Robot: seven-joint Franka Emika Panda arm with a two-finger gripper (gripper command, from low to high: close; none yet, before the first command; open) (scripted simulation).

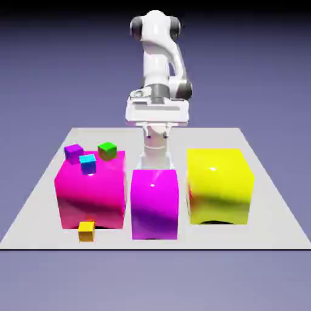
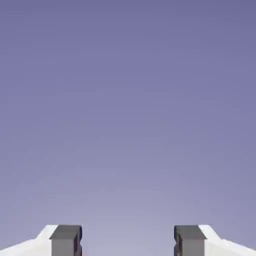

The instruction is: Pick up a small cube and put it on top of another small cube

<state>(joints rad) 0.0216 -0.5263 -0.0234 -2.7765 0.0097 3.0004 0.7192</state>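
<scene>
Nearest the camera, the small orange-yellow cube sits on the table at the near foot of the big magenta block, on the exterior view's left. Both grey fingertips of the claw stand wide apart with nothing between them, only plain backdrop ahead. Outward from there, a purple-magenta block stands in the middle and a yellow block on the right. Atop the left block rest a purple cube, a cyan cube and a green cube.

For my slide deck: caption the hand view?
Open end effector, nothing between its grey fingertips, facing plain blue-violet backdrop.
</scene>
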